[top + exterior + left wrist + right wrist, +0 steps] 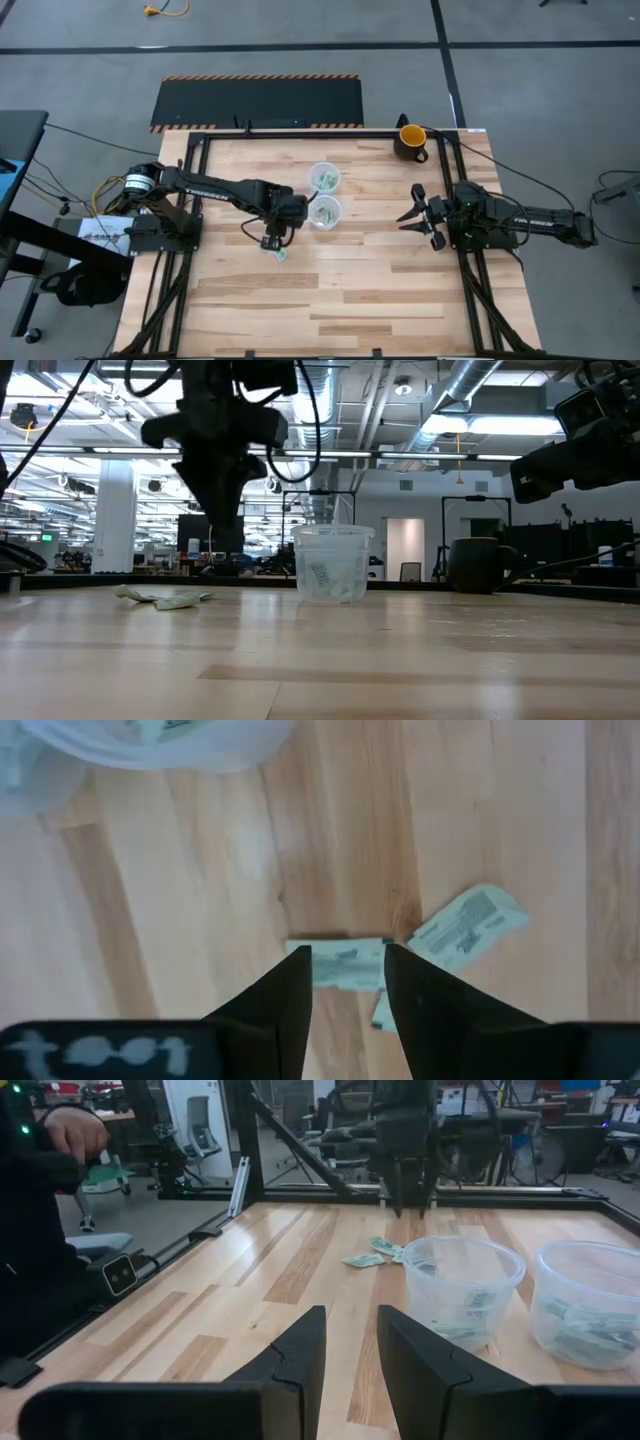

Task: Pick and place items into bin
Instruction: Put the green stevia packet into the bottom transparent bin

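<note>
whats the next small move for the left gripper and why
Probably lower the left gripper straight down and close. Its fingers stand open just above a green-and-white packet lying flat on the table, and the packet shows in the gap between them. A second packet lies right beside it, so a careful descent seems wise.

Near half of counter (pixel 330 300): bare wood, open for passage.
Centre: two clear tubs (pixel 324 196) side by side, blocking the way.
Far right corner: dark mug (pixel 411 141).
Left of tubs: left gripper (pixel 272 240) above loose packets (pixel 279 254).
Right side: right gripper (pixel 418 217) hovering, jaws parted.
</note>
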